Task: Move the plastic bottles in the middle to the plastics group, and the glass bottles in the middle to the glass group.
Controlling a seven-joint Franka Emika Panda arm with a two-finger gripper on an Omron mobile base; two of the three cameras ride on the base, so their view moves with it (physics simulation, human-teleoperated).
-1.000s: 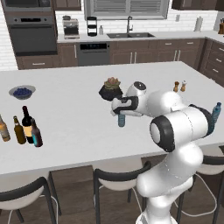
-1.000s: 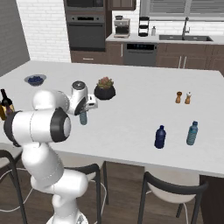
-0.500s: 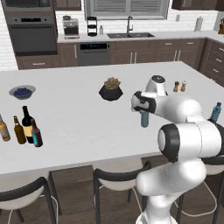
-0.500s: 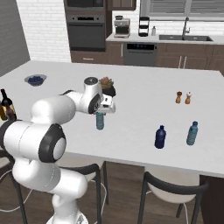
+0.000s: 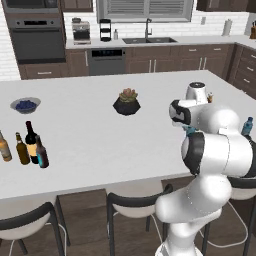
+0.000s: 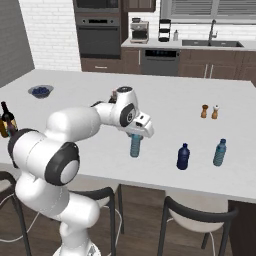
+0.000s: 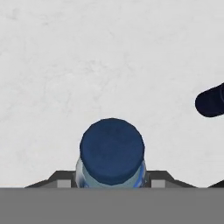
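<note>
On the island, left base view:
Wine bottle: the tall near-black bottle (image 5: 30, 141) stands near the counter's left end, with the maroon-brown bottle (image 5: 41, 153) just beside it.
Glass group: the amber bottle (image 5: 4, 147) and the slim brown bottle (image 5: 21, 149) stand just left of those two.
Other items: a bowl of blue fruit (image 5: 25, 105) lies behind the bottles; a potted succulent (image 5: 126, 102) sits mid-counter.
Arm: its white bulk hides the gripper; a sliver of teal shows beside the wrist.

Right base view:
Gripper: the gripper (image 6: 136, 136) is clamped on the neck of the light-blue plastic bottle (image 6: 135, 146), which hangs upright; whether its base touches the counter (image 6: 165, 100) I cannot tell.
Plastics group: the squat dark-blue bottle (image 6: 183, 157) and the slimmer light-blue bottle (image 6: 219, 153) stand to the right of the held bottle, near the front edge, apart from it.
Shakers: two small shakers (image 6: 209, 111) stand further back on the right.

Hand view:
Held bottle: its dark-blue cap (image 7: 112, 150) sits between the closed fingers (image 7: 61, 180), over bare white counter.
Dark-blue bottle: its rounded top shows at the right edge.
</note>
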